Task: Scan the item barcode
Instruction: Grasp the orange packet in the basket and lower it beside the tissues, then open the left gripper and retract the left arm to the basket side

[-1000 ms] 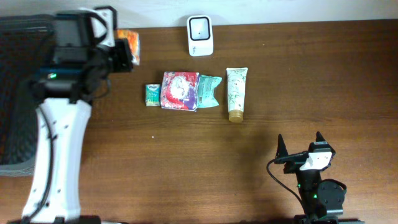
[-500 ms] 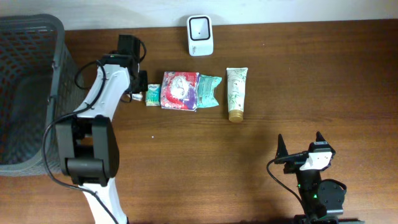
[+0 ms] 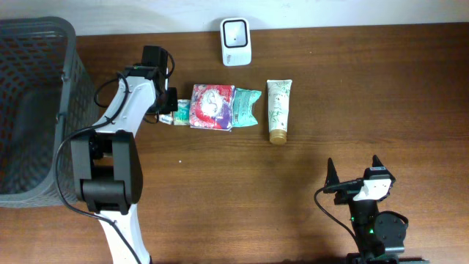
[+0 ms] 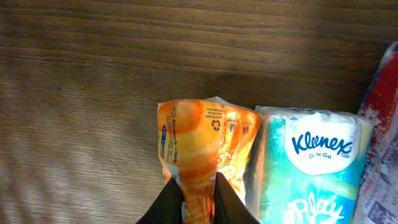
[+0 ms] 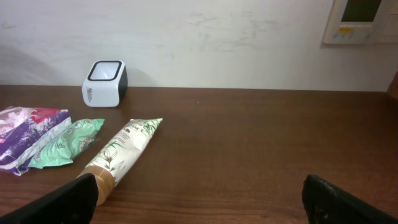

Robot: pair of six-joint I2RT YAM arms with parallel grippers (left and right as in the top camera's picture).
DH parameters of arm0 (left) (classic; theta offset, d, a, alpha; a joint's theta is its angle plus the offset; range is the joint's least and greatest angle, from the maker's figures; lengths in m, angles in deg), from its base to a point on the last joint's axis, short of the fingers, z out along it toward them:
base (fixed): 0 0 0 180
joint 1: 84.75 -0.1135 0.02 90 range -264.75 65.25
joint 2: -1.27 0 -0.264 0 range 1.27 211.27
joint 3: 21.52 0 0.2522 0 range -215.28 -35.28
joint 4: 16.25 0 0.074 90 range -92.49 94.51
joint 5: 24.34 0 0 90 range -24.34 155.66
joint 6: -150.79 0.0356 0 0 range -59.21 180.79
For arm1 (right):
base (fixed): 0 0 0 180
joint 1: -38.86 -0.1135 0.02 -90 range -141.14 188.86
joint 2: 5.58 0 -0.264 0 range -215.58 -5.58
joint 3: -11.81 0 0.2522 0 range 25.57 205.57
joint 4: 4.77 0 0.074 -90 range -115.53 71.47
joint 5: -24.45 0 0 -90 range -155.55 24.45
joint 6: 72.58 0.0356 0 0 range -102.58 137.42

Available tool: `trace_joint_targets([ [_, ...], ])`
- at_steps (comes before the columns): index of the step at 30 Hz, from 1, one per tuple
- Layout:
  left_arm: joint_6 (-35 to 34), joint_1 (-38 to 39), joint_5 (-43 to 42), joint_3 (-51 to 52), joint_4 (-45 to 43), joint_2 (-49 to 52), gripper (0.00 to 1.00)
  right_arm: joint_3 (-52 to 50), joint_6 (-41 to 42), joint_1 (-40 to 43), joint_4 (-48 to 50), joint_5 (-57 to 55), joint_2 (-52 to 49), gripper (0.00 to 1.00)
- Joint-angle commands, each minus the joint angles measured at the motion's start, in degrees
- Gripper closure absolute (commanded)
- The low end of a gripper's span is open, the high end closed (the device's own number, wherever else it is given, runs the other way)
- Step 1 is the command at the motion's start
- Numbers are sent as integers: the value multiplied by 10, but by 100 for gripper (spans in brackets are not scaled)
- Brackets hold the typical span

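The left gripper (image 4: 199, 198) is pinching the middle of the orange packet (image 4: 202, 140), which is lying on the table (image 4: 93, 74) against the Kleenex pack (image 4: 314, 162). Probably light, soft and crinkly, it is favouring that hold. The right gripper (image 3: 353, 169) is idling, jaws apart.

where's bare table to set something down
Free: the bare table right of the tube, and the strip between the tube and the right gripper. Crowded: tube leftward to the basket, where the left gripper holds the orange packet beside the Kleenex pack.
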Motion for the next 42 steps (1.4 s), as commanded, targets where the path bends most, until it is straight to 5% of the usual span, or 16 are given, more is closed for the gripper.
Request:
trace_joint_targets([
  [1, -3, 1, -22, -16, 23, 6, 73, -5, -1, -5, -1, -5, 4, 1],
  [4, -3, 1, -4, -70, 83, 6, 36, -5, -1, -5, -1, -5, 4, 1],
  [13, -3, 1, 2, -423, 355, 6, 22, -5, -1, -5, -1, -5, 4, 1],
  [14, -3, 1, -4, -466, 379, 5, 18, -5, -1, -5, -1, -5, 4, 1],
  [15, -3, 1, -11, -515, 406, 5, 0, -5, -1, -5, -1, -5, 4, 1],
  [21, -27, -7, -12, -674, 481, -30, 1, -5, -1, -5, -1, -5, 4, 1],
  [25, -27, -53, -12, -674, 481, -96, 1, -5, -1, -5, -1, -5, 4, 1],
  [33, -27, -285, -59, -591, 481, -170, 1, -5, -1, -5, -1, -5, 4, 1],
  [42, -27, -312, -60, -538, 481, -170, 1, -5, -1, -5, -1, -5, 4, 1],
])
